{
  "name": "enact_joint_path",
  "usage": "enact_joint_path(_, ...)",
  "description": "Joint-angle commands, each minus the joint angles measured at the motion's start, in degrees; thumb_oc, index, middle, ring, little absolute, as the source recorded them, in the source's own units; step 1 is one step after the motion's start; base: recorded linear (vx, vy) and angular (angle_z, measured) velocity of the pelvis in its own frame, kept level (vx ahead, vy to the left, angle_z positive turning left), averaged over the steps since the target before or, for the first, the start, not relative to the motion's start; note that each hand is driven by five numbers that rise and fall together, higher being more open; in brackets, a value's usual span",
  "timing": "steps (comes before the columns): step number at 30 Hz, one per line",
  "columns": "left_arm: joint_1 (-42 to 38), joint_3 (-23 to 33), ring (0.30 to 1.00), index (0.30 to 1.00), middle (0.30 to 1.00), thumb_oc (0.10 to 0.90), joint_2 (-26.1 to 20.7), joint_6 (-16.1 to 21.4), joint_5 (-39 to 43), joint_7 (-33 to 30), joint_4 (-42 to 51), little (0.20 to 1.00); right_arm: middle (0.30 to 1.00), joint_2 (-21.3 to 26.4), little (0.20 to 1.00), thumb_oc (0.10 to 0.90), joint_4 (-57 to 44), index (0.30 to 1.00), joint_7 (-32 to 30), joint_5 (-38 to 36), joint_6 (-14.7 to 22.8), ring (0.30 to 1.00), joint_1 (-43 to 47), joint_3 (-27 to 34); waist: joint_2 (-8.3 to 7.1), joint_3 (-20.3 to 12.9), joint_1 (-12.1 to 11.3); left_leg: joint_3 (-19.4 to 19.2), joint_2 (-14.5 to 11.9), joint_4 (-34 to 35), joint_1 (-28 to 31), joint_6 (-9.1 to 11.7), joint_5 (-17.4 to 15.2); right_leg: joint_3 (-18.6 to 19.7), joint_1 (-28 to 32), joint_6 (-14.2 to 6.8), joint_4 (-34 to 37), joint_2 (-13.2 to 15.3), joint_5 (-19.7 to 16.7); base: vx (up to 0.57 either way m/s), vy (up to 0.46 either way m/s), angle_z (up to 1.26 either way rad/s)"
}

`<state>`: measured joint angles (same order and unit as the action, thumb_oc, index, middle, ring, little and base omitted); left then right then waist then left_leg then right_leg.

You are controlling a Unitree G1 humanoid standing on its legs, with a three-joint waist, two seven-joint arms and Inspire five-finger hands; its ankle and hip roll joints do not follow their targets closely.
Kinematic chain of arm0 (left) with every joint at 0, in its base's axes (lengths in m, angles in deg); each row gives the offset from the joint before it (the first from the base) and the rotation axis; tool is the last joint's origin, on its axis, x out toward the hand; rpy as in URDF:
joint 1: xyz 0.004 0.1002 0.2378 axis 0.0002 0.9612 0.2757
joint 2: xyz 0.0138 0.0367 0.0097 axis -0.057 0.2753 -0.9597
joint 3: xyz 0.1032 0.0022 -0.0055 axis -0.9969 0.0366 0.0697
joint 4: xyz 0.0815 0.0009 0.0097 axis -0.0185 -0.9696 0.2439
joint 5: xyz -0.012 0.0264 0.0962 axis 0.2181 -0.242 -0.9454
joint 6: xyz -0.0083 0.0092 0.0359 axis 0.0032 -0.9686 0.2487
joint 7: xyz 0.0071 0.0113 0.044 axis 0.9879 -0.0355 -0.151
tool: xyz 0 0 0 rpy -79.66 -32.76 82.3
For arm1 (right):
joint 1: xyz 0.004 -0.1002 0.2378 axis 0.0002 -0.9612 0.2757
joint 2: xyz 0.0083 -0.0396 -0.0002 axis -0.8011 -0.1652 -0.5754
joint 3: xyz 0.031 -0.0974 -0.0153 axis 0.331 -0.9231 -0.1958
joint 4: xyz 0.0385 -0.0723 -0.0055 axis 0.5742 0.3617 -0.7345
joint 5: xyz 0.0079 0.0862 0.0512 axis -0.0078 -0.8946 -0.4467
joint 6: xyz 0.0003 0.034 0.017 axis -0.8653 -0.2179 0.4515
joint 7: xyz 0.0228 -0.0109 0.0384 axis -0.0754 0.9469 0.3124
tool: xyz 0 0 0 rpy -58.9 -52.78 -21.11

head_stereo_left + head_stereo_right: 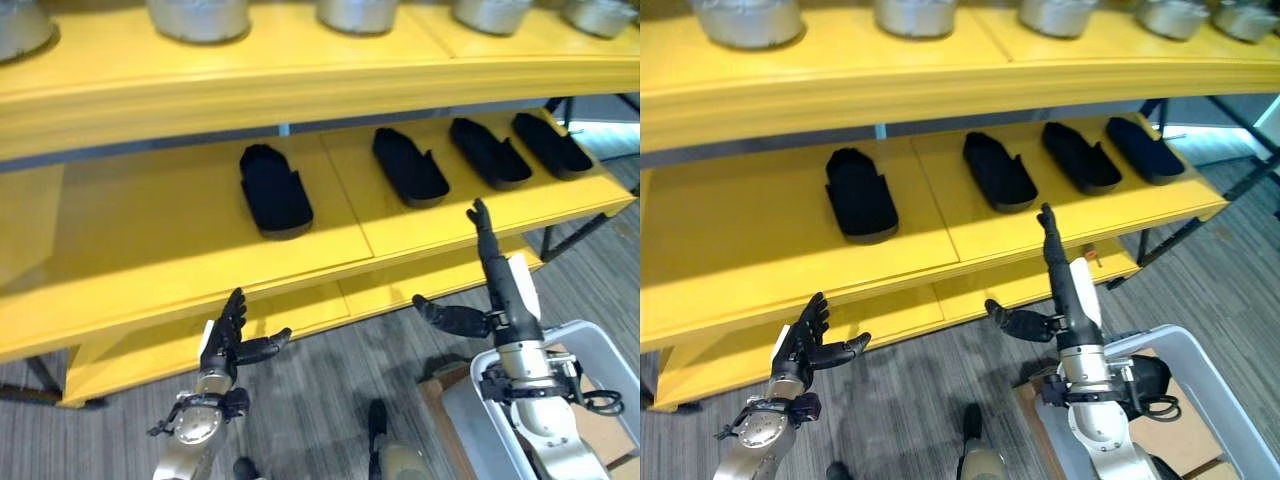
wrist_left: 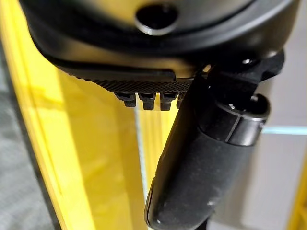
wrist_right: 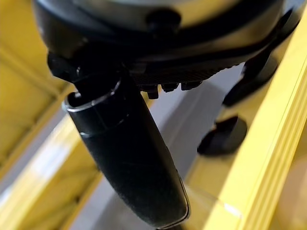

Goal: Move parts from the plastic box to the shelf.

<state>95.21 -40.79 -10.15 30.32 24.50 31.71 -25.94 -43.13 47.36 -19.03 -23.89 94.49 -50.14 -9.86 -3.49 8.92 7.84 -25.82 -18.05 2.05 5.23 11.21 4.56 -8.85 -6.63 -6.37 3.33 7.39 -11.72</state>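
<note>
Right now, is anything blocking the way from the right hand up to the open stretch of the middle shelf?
Nothing visible does. The right hand is open and empty, fingers raised in front of the middle shelf. Four black parts lie further back on it, apart from each other, with bare yellow board between and in front of them.

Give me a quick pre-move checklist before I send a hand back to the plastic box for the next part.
1. Right hand empty: ok, fingers straight, pointing up at the middle shelf edge, holding nothing.
2. Left hand empty: ok, open in front of the lower shelf.
3. Parts already placed: ok, four black parts lie in a row on the middle shelf.
4. Free room on that shelf: ok, bare yellow surface to the left of the row.
5. Plastic box within view: ok, its grey rim shows beside the right arm.
6. Parts left in the box: cannot tell, the arm covers its inside.
</note>
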Motion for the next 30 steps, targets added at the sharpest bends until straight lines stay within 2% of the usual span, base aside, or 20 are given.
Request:
enact_joint_path(1,-3.1,-0.1,1.000,1.000,1.000,0.900,-0.5,5.2,-1.8,2.1,2.0,1.000,1.000,1.0,1.000,0.900,-6.6,1.000,1.3,-6.7,7.5,1.000,3.8,5.1,0.90,-2.1,-0.2,2.6,-2.5,1.2,-2.0,-1.2,9.2,0.3,3.1,-0.4,-5.8,-4.6,9.3,0.01,-0.308,-0.24)
enact_joint_path(4,-3.7,-0.3,1.000,1.000,1.000,0.900,0.1,5.1,-1.7,2.1,2.1,1.000,1.000,1.0,1.000,0.900,-6.1,1.000,2.2,-9.3,7.7,1.000,4.6,4.2,1.00,-2.3,-0.2,3.4,-3.3,-4.1,-2.7,-1.4,8.1,1.8,3.8,1.0,-5.7,-5.9,9.9,0.00,-0.202,-0.16)
enact_joint_path(5,-4.0,-0.3,1.000,1.000,1.000,0.900,0.3,5.3,-1.5,1.9,2.0,1.000,1.000,1.0,1.000,0.900,-5.9,1.000,2.0,-9.4,7.6,1.000,4.8,3.9,1.04,-2.1,-0.2,4.4,-3.3,-6.4,-3.2,-1.8,7.8,2.4,4.1,1.4,-5.7,-6.2,10.2,-0.03,-0.176,-0.31)
enact_joint_path(6,-4.5,-0.5,1.000,1.000,1.000,0.900,0.5,5.4,-1.3,1.6,2.1,1.000,1.000,0.9,1.000,0.900,-5.5,1.000,2.1,-9.9,7.5,1.000,5.5,3.3,0.89,-1.5,-0.7,7.2,-2.3,-9.0,-4.3,-2.5,8.0,3.0,4.4,1.9,-5.8,-6.3,10.3,-0.06,-0.111,-0.37)
enact_joint_path(8,-4.7,-0.2,1.000,1.000,1.000,0.900,0.7,5.6,-0.7,1.2,2.8,1.000,1.000,0.5,1.000,0.900,-3.7,1.000,2.4,-11.8,7.1,1.000,7.0,1.9,0.16,-0.7,-2.2,15.1,2.5,-12.3,-8.0,-4.6,7.6,4.6,4.9,2.8,-5.0,-6.1,9.9,-0.05,-0.112,-0.90)
enact_joint_path(9,-3.8,0.3,1.000,1.000,1.000,0.900,0.9,5.7,-0.7,1.5,3.8,1.000,1.000,0.2,1.000,0.900,-2.4,1.000,3.4,-13.0,6.4,1.000,7.9,0.7,-0.98,-0.3,-3.6,19.8,9.9,-14.2,-11.7,-7.2,3.2,6.3,5.9,3.1,-3.7,-5.8,9.3,0.04,-0.100,-1.05)
enact_joint_path(10,-2.4,0.8,1.000,1.000,1.000,0.900,0.8,5.9,-0.9,2.1,4.6,1.000,1.000,-0.3,1.000,0.900,-1.4,1.000,4.9,-13.6,5.8,1.000,7.8,0.5,-1.46,-0.6,-4.6,21.8,16.5,-12.4,-14.3,-9.6,0.4,8.4,5.9,2.7,-2.9,-6.1,8.1,0.08,-0.056,-0.74)
enact_joint_path(11,-2.4,0.9,1.000,1.000,1.000,0.900,1.0,5.9,-0.9,2.1,4.9,1.000,1.000,-0.3,1.000,0.900,-0.8,1.000,4.8,-12.9,5.5,1.000,7.9,0.5,-1.22,-0.6,-5.1,23.4,18.9,-11.3,-15.2,-9.9,0.5,9.3,5.8,2.6,-3.0,-6.7,7.7,0.07,0.015,-0.63)
enact_joint_path(12,-2.4,0.8,1.000,1.000,1.000,0.900,1.0,5.9,-0.9,2.1,4.9,1.000,1.000,-0.3,1.000,0.900,-0.8,1.000,4.8,-12.8,5.6,1.000,7.9,0.5,-1.25,-0.7,-5.1,23.4,19.0,-11.2,-15.1,-10.0,0.4,9.3,5.9,2.5,-3.0,-6.6,7.8,0.07,0.050,-0.95)
enact_joint_path(13,-2.4,0.6,1.000,1.000,1.000,0.900,1.2,5.9,-1.2,2.2,5.4,1.000,1.000,-0.8,1.000,0.900,0.1,1.000,4.7,-12.6,5.2,1.000,8.7,0.0,-0.53,-0.6,-5.8,26.9,22.2,-9.9,-16.5,-10.0,1.5,10.8,6.0,2.2,-3.0,-7.7,7.5,0.05,0.040,-1.42)
enact_joint_path(14,-2.4,0.6,1.000,1.000,1.000,0.900,1.2,5.9,-1.2,2.2,5.3,1.000,1.000,-0.8,1.000,0.900,0.1,1.000,4.6,-12.5,5.3,1.000,8.8,-0.1,-0.57,-0.6,-5.8,26.8,22.3,-9.8,-16.4,-10.0,1.5,10.9,6.1,2.2,-3.0,-7.7,7.6,0.10,0.086,-1.36)
enact_joint_path(15,-1.8,0.6,1.000,1.000,1.000,0.900,1.4,6.0,-1.0,2.9,5.5,1.000,1.000,-1.2,1.000,0.900,0.2,1.000,5.7,-12.0,5.1,1.000,8.9,-0.6,0.20,-1.1,-5.6,28.0,22.7,-5.9,-12.6,-11.6,0.4,13.0,6.0,1.8,-3.2,-8.9,7.5,0.06,0.052,-0.68)
enact_joint_path(17,-2.3,0.0,1.000,1.000,1.000,0.900,1.5,6.2,-1.3,3.2,5.4,1.000,1.000,-1.1,1.000,0.900,0.9,1.000,5.9,-11.2,4.7,1.000,9.3,-0.8,0.43,-1.5,-5.4,27.6,22.7,-4.2,-11.2,-11.7,0.7,13.5,6.1,1.6,-2.7,-9.0,7.2,0.08,0.104,-0.02)
enact_joint_path(19,-2.1,-0.3,1.000,1.000,1.000,0.900,1.1,6.2,-0.7,3.7,5.9,1.000,1.000,-1.2,1.000,0.900,1.2,1.000,5.9,-11.5,4.6,1.000,10.7,-1.1,0.66,-2.8,-4.7,25.1,22.2,-2.2,-9.5,-11.9,0.4,14.8,5.9,0.6,-1.9,-8.7,6.5,0.09,0.143,-0.53)
enact_joint_path(21,-2.0,-0.4,1.000,1.000,1.000,0.900,1.0,6.2,-0.6,3.6,6.0,1.000,1.000,-1.2,1.000,0.900,1.1,1.000,5.8,-11.0,4.5,1.000,11.2,-1.5,0.73,-3.0,-5.1,24.5,22.3,-1.7,-9.1,-12.2,0.3,15.9,5.8,0.3,-1.7,-8.7,6.1,0.03,0.089,-0.60)
enact_joint_path(22,-1.7,-0.4,1.000,1.000,1.000,0.900,0.9,6.2,-0.2,3.7,5.9,1.000,1.000,-1.3,1.000,0.900,0.9,1.000,6.0,-10.9,4.3,1.000,12.0,-2.3,0.98,-3.5,-4.7,22.3,22.0,-0.5,-8.2,-12.5,-0.1,17.5,5.3,-0.3,-1.6,-8.7,5.5,0.02,0.107,-0.86)
enact_joint_path(26,-1.4,-1.3,1.000,1.000,1.000,0.900,0.8,5.9,0.0,3.9,6.3,1.000,1.000,-1.5,1.000,0.900,-0.1,1.000,6.8,-10.9,3.9,1.000,11.4,-3.7,1.54,-3.2,-2.7,17.1,21.6,0.1,-6.5,-13.3,-1.4,22.6,3.3,-1.7,-2.9,-9.4,4.0,0.01,0.124,-0.83)
enact_joint_path(28,-1.8,-1.6,1.000,1.000,1.000,0.900,0.8,5.9,0.0,3.8,6.0,1.000,1.000,-1.4,1.000,0.900,-0.2,1.000,6.8,-10.8,3.9,1.000,11.9,-4.0,1.69,-2.6,-2.6,15.5,21.3,-0.4,-6.4,-13.5,-2.0,23.9,2.2,-2.1,-4.1,-9.8,3.9,-0.05,0.060,-0.73)
enact_joint_path(29,-2.2,-1.7,1.000,1.000,1.000,0.900,0.7,5.9,0.1,3.5,6.0,1.000,1.000,-1.4,1.000,0.900,-0.2,1.000,6.5,-10.4,3.9,1.000,13.0,-4.5,1.76,-1.9,-2.7,14.0,20.8,-1.3,-6.8,-13.6,-2.5,23.5,0.7,-2.4,-5.8,-9.8,4.0,-0.14,0.015,-0.80)
enact_joint_path(30,-2.6,-1.3,1.000,1.000,1.000,0.900,0.1,6.1,0.4,2.6,6.7,1.000,1.000,-2.0,1.000,0.900,0.1,1.000,5.7,-9.6,4.1,1.000,15.7,-6.2,2.37,-0.5,-5.1,9.9,18.6,-2.5,-6.5,-13.4,-3.8,11.6,-1.4,-2.5,-9.1,-5.6,6.1,-0.12,-0.015,-0.74)
